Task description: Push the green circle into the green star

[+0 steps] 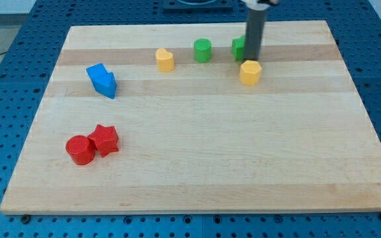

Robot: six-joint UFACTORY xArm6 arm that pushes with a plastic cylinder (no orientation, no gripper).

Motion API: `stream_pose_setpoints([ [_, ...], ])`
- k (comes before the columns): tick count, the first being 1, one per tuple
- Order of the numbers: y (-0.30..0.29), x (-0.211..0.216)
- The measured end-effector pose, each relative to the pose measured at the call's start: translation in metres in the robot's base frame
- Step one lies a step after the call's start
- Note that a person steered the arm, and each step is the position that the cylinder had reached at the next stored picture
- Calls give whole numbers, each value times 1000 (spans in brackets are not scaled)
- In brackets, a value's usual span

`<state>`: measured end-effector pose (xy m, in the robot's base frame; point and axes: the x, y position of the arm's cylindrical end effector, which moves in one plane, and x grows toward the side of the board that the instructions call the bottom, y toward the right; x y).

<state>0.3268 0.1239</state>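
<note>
Green circle point(202, 50): sits near the worktop's point(197, 172) top edge, apart from the star.
Green star point(238, 47): to the view's right of the circle, half hidden by the rod.
Tip point(252, 59): just beside the star, touching the yellow hexagon block point(250, 72). The arm has no gripper, only this rod.
Good push: the tip should go round to the circle's left side, then slide right, straight at the star.
Watch out: the yellow heart-like block point(165, 59) is near on the left.

Around where I work lies a pale wooden board point(197, 165), its planks running from the view's left to right in lighter and darker bands. It spreads out mostly below and to the left of me. Under it sits a blue metal table point(8, 73) dotted with small holes. Above me, something dark crosses the top edge, possibly a mount.
</note>
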Motion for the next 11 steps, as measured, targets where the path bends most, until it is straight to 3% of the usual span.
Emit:
stream_pose_setpoints([
  [1,46,0],
  [2,35,-22],
  [4,-33,-32],
  [5,-40,-32],
  [6,-49,-8],
  [8,-132,6],
  [11,-141,-28],
])
